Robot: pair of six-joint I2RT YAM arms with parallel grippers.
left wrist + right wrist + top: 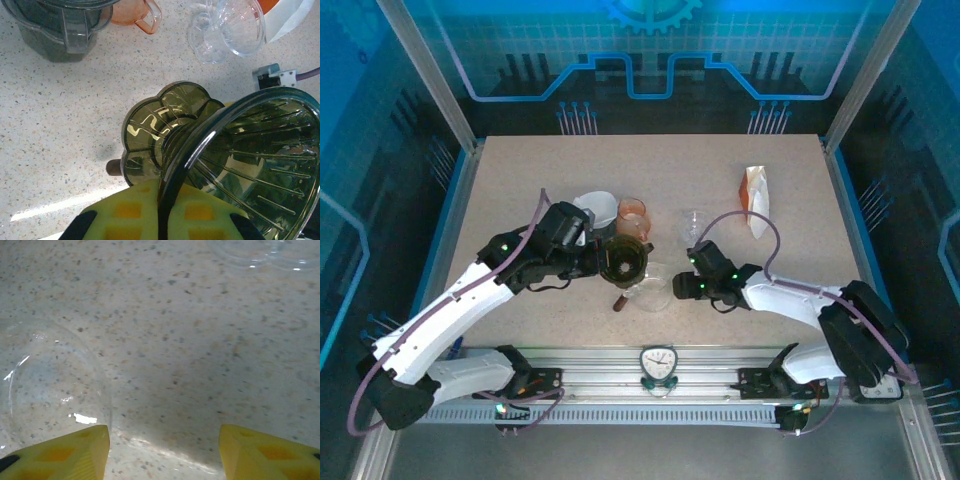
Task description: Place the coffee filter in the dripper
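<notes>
- The dark dripper (240,165) is clamped by its rim in the left tool (162,210) and held somewhat tilted, mouth mostly up; nothing is seen inside it.
- Ahead of that tool, a grey jug (55,30), an orange cup (135,12) and a clear glass cone (230,27) are seen.
- The white coffee filter packet (757,198) lies further off, to that tool's right.
- The right tool (162,450) is spread wide over bare bench (200,340), with an empty clear glass vessel (50,375) just to its left.

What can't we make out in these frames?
- How the left gripper grips the dark dripper: left wrist view, cut by the bottom edge.
- Clear glass vessel: right wrist view, cut by the left edge.
- White-and-orange packet contents: top external view, too small.
</notes>
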